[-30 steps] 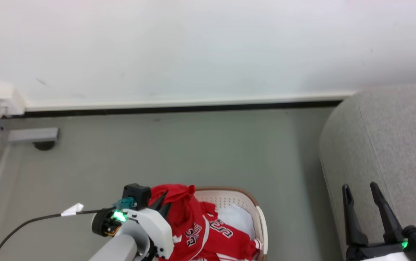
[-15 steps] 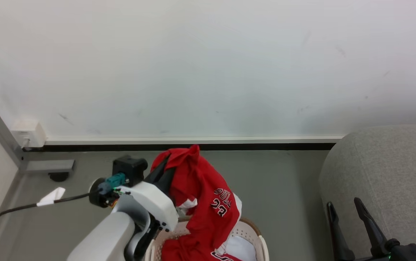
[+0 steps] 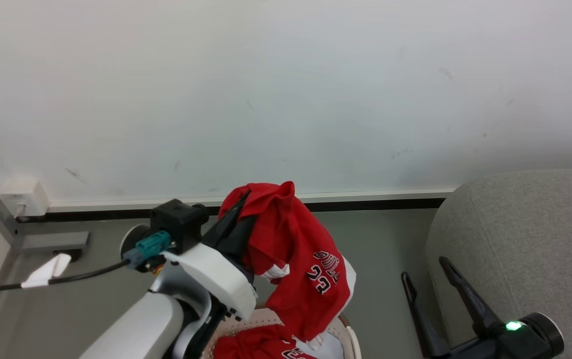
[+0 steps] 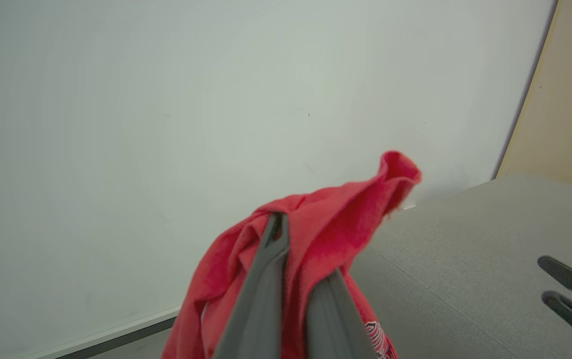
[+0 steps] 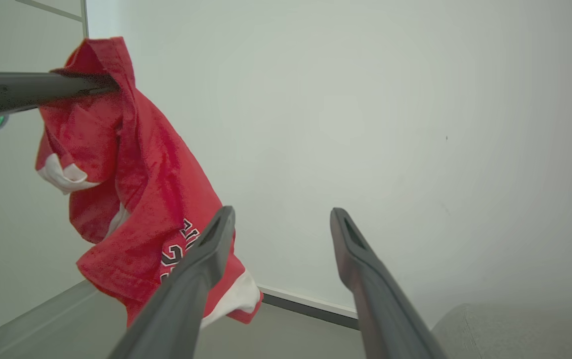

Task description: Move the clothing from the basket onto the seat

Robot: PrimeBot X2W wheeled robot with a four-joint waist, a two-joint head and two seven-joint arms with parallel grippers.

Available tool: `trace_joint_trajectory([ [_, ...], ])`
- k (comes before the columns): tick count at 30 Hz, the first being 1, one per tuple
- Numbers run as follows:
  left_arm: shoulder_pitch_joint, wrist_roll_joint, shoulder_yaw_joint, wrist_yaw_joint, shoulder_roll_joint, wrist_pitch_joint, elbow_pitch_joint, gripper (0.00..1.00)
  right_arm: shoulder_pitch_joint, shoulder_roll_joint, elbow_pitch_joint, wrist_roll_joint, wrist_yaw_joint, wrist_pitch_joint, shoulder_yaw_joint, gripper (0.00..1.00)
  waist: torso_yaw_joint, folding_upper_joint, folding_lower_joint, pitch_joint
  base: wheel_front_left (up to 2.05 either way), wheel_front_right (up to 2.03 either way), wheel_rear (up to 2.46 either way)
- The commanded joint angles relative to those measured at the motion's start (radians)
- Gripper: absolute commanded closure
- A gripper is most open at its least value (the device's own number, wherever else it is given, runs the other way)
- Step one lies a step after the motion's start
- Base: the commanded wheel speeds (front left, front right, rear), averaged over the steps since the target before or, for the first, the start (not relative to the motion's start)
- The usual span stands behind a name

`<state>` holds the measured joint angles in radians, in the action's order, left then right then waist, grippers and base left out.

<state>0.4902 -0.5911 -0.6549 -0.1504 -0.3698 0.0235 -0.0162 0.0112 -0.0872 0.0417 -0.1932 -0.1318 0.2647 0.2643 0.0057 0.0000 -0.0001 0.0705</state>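
The grey seat [image 3: 530, 239] stands at the right, apart from the basket [image 3: 352, 345] at the bottom edge, where more red clothing [image 3: 253, 346] lies. One red jersey [image 3: 296, 259] hangs above the basket, pinched at a bunched top fold by the clenched left gripper [image 3: 243, 199]; light, soft and floppy, it likely holds best by gathered fabric. The right gripper [image 3: 423, 267] is spread wide, empty.

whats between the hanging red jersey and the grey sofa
In the head view, bare grey floor separates the jersey from the sofa; lower down, the open right gripper stands beside the sofa.
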Motion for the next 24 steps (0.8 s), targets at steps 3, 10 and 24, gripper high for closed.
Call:
trace_joint_trajectory([
  [3, -0.019, -0.003, -0.016, -0.003, 0.005, -0.013, 0.029, 1.0, 0.055, -0.037, -0.005, -0.008, 0.002, 0.0, 0.074, 0.0, 0.001, 0.0, 0.0001, 0.0, 0.0, 0.0, 0.0],
  [10, -0.017, -0.013, -0.053, 0.008, 0.038, -0.031, 0.061, 1.0, 0.196, -0.087, 0.062, -0.031, 0.002, 0.0, 0.251, 0.0, 0.005, 0.0, 0.0001, -0.004, 0.0, 0.0, 0.0],
  [24, 0.008, -0.026, -0.138, 0.053, 0.091, -0.076, 0.103, 1.0, 0.462, -0.034, 0.458, -0.053, 0.002, 0.0, 0.46, 0.0, 0.034, 0.0, 0.0001, -0.009, 0.0, 0.0, 0.0],
])
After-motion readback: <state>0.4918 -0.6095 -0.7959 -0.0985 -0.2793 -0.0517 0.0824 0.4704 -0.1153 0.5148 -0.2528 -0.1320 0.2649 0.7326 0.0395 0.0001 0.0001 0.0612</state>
